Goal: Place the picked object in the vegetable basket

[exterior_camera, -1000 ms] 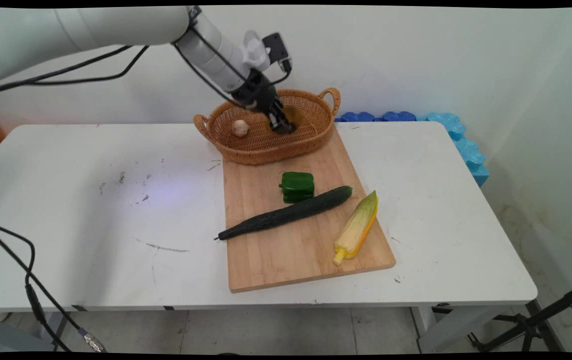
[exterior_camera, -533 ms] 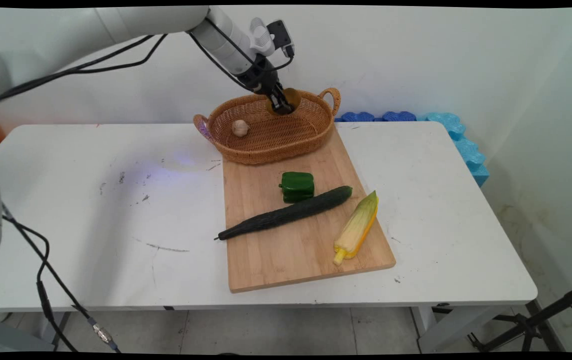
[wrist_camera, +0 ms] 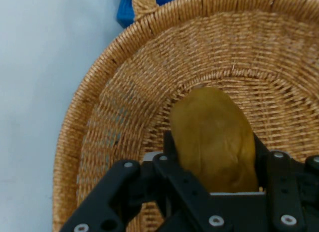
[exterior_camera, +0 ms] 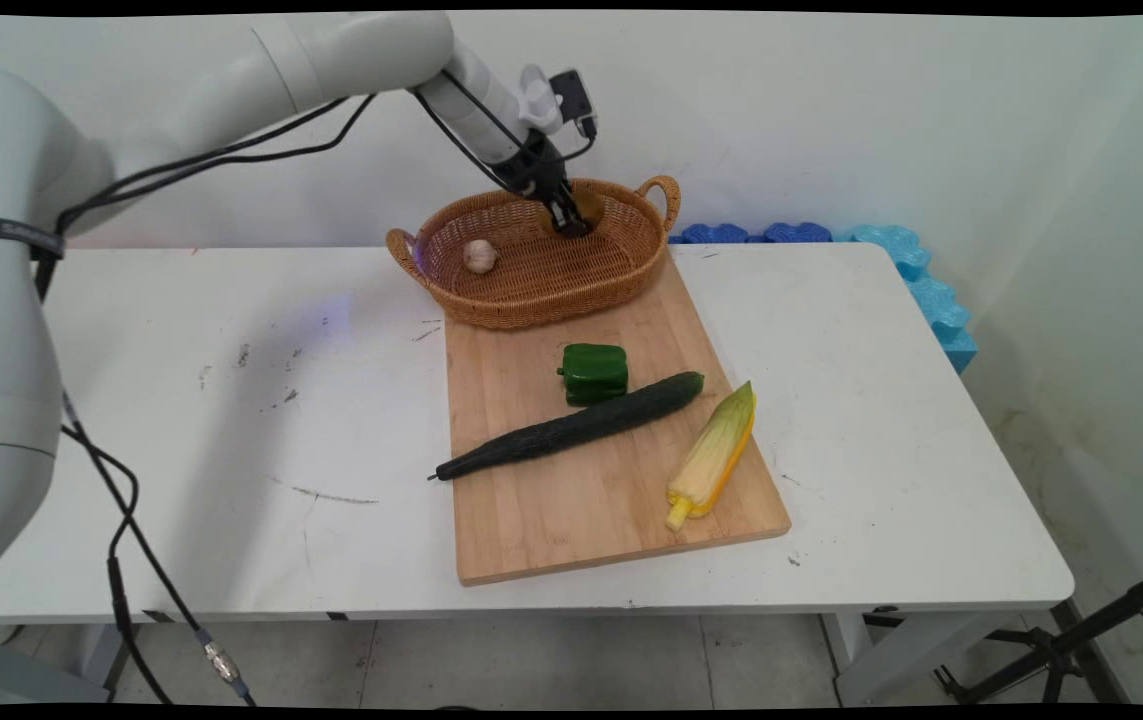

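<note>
White worktop, white wall behind. Arm angled down; potato gripped by fingers inside basket.

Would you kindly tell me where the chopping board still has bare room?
The cutting board is bare along its near edge, below the cucumber and left of the corn. Its far end is crowded by the green pepper and basket.

The white arm reaches in from the left, wrist angled down toward the far side, its black two-finger gripper clamped around a brown potato.
</note>
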`<state>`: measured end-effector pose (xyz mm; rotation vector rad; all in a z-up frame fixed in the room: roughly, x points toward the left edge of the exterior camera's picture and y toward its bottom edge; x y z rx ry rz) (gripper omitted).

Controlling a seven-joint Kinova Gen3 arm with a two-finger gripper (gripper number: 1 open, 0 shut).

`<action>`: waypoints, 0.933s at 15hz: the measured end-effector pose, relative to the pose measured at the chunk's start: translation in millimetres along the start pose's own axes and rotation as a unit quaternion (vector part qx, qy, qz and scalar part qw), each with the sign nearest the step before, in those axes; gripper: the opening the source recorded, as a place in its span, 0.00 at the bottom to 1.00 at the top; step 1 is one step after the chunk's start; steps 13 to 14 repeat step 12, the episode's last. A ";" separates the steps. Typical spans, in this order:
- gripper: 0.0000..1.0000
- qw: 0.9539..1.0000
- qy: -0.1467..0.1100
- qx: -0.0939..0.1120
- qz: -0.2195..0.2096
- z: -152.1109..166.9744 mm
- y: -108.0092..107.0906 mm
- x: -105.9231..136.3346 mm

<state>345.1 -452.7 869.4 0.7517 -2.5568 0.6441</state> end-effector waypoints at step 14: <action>1.00 1.000 -0.001 -0.017 0.010 48.3 -7.2 -4.8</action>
